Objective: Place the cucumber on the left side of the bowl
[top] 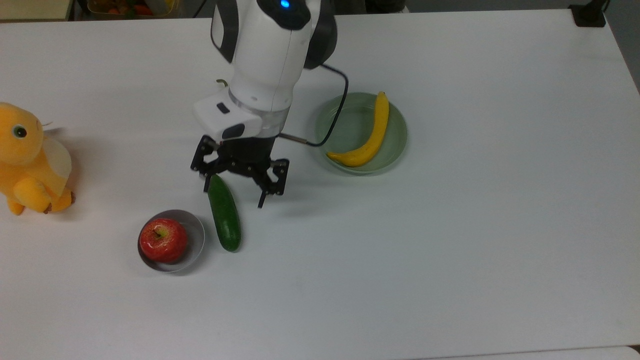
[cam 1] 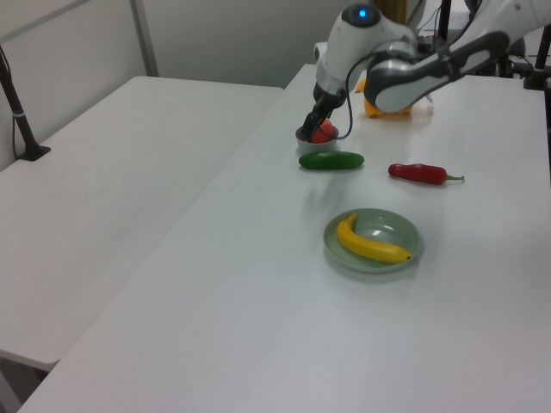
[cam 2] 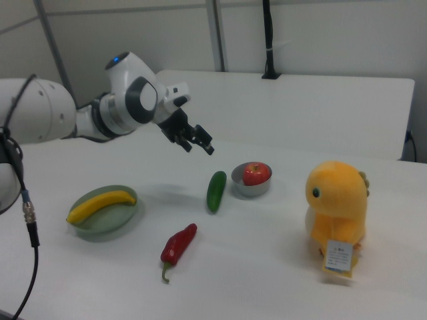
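Cucumber (top: 224, 212) lies flat on the white table (top: 450, 250), just beside the grey bowl (top: 195, 230) holding a red apple (top: 163, 240), on the top view's right. Gripper (top: 234, 190) hangs above with fingers apart, empty; placement looks done.

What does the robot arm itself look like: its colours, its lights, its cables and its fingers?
The arm has glossy white shells with dark grey joint panels and a blue light on top. A black cable loops out beside its wrist. The gripper is a black open frame with two thin black fingers.
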Controlling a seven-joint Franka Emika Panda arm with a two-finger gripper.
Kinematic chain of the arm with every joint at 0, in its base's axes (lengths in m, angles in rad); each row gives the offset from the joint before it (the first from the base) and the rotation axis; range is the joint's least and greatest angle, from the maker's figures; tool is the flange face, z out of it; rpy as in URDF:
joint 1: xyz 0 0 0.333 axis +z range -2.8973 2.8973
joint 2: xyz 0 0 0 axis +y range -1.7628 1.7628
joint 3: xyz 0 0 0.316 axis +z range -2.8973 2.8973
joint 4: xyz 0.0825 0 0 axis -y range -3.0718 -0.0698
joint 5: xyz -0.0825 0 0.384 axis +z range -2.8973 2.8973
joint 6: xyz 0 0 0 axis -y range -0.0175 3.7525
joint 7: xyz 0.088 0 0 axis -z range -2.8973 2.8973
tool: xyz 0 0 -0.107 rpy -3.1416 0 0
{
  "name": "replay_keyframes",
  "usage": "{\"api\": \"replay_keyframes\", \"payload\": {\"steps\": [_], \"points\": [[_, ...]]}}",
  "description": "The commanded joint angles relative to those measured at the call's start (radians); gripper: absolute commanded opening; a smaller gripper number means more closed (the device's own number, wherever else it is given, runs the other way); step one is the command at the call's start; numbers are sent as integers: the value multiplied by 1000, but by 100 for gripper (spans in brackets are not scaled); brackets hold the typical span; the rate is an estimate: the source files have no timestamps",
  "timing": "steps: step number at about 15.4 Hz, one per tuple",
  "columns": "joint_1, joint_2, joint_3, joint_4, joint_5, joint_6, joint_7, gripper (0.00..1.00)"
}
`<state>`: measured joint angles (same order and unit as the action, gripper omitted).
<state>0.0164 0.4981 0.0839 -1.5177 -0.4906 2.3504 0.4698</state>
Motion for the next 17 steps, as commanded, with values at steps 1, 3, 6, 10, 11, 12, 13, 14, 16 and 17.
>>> {"api": "replay_keyframes", "payload": {"steps": [1, 3, 6, 10, 11, 12, 13, 14, 16, 17], "points": [[34, -127, -3, -52, 134, -172, 4, 100], [40, -176, -3, -59, 199, -268, -29, 100], [42, -259, -7, -104, 314, -356, -100, 100], [71, -367, -13, -183, 385, -410, -114, 100], [86, -387, -16, -202, 405, -410, -114, 100], [99, -406, -24, -222, 429, -410, -115, 100], [117, -423, -33, -240, 438, -410, -117, 100], [134, -432, -38, -257, 442, -410, -118, 100], [145, -443, -38, -277, 445, -404, -118, 100], [149, -444, -38, -286, 446, -399, -120, 100]]}}
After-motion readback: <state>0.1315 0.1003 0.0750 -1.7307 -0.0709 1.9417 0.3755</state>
